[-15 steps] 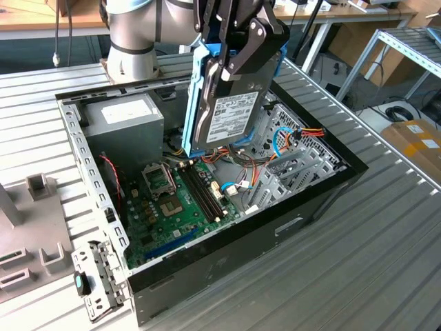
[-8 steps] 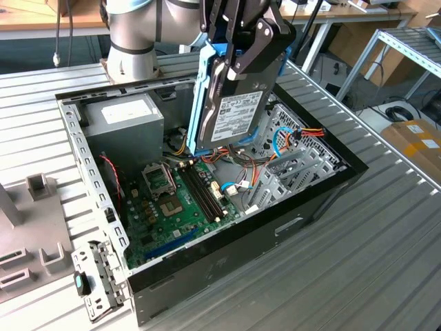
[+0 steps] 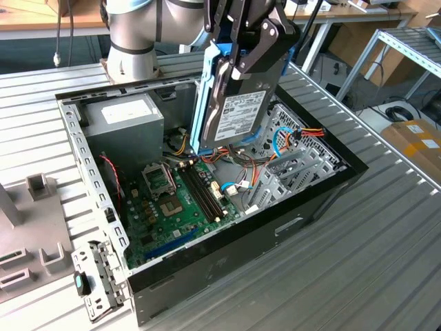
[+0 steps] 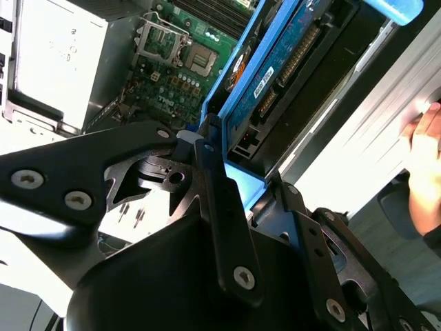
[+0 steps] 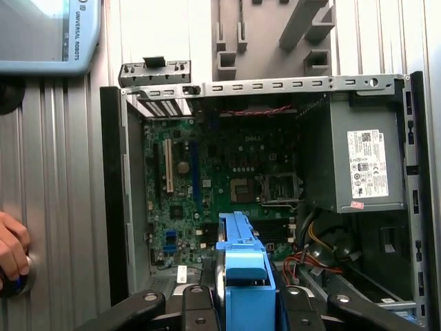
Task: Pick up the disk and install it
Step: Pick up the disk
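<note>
The claw (image 3: 244, 58) grips the disk (image 3: 238, 114) by its top edge, hanging it upright above the open computer case (image 3: 227, 252) (motherboard (image 3: 176, 207) beneath). Rigid, fairly heavy and shock-sensitive, probably; the blue carrier rails (image 3: 205, 103) give safest purchase.

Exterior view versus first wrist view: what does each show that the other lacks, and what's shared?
Exterior view: the white labelled face of the dark grey, blue-railed disk, the silver arm joint, a brown cardboard box. First wrist view: a person's hand beside the open black computer case. Both: the disk, jaws shut on it, over that case and its green motherboard.
</note>
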You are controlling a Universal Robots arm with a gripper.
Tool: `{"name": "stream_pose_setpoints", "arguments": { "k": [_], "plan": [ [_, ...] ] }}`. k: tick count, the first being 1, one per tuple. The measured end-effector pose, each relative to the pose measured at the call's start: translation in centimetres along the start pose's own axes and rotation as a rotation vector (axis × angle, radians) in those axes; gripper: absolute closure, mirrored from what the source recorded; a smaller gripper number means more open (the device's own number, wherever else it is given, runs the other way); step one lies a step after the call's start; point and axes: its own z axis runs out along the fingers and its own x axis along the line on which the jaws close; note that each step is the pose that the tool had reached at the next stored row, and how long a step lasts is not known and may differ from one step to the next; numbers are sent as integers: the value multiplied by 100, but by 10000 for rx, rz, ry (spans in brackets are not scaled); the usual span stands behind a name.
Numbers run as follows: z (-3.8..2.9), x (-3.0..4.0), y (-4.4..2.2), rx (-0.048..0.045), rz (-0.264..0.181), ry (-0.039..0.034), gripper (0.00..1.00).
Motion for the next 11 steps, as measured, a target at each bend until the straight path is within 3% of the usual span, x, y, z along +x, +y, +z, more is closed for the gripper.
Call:
{"name": "stream_pose_setpoints", "arguments": {
  "k": [11],
  "plan": [
    [3,-4,-101,0,0,1,63]
  ]
}}
